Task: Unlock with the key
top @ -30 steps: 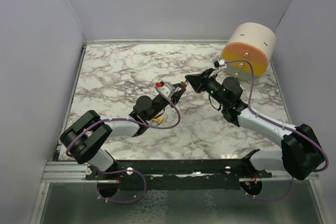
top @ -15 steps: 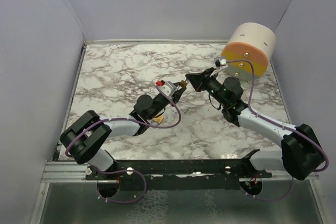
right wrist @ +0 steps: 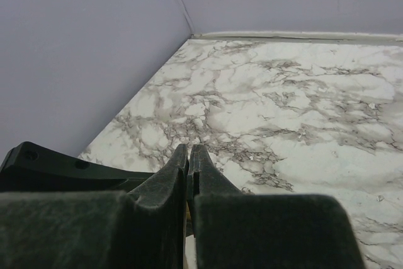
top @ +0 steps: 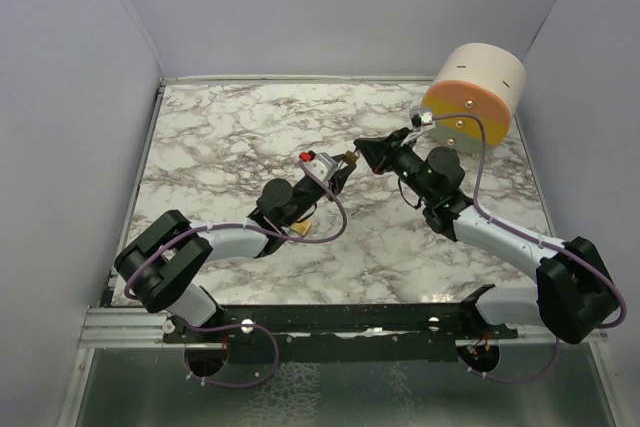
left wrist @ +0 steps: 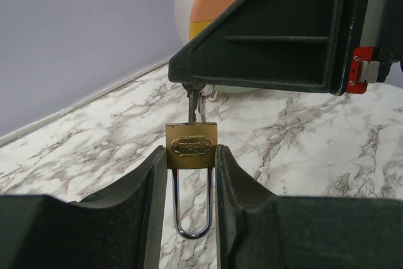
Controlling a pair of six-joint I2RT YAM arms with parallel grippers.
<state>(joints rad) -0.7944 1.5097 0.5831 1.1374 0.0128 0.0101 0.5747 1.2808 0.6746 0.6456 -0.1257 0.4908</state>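
My left gripper (top: pixel 333 171) is shut on a brass padlock (top: pixel 347 159) and holds it above the marble table. In the left wrist view the padlock (left wrist: pixel 191 146) sits between the fingertips of the left gripper (left wrist: pixel 191 159), its steel shackle (left wrist: pixel 192 215) pointing back toward the wrist. A key (left wrist: pixel 194 104) sticks into the padlock's far end. My right gripper (top: pixel 365 152) is shut on the key. In the left wrist view the right gripper (left wrist: pixel 189 83) meets the padlock from the far side. In the right wrist view the right gripper (right wrist: pixel 189 152) has its jaws pressed together, and the key is mostly hidden.
A cream and orange round drum (top: pixel 478 92) stands at the back right corner, close behind the right arm. A small tan block (top: pixel 300 231) lies under the left arm. Lilac walls close the marble table (top: pixel 220 137) on the left, back and right.
The right gripper has stayed almost still. The left gripper has risen slightly with the padlock in it.
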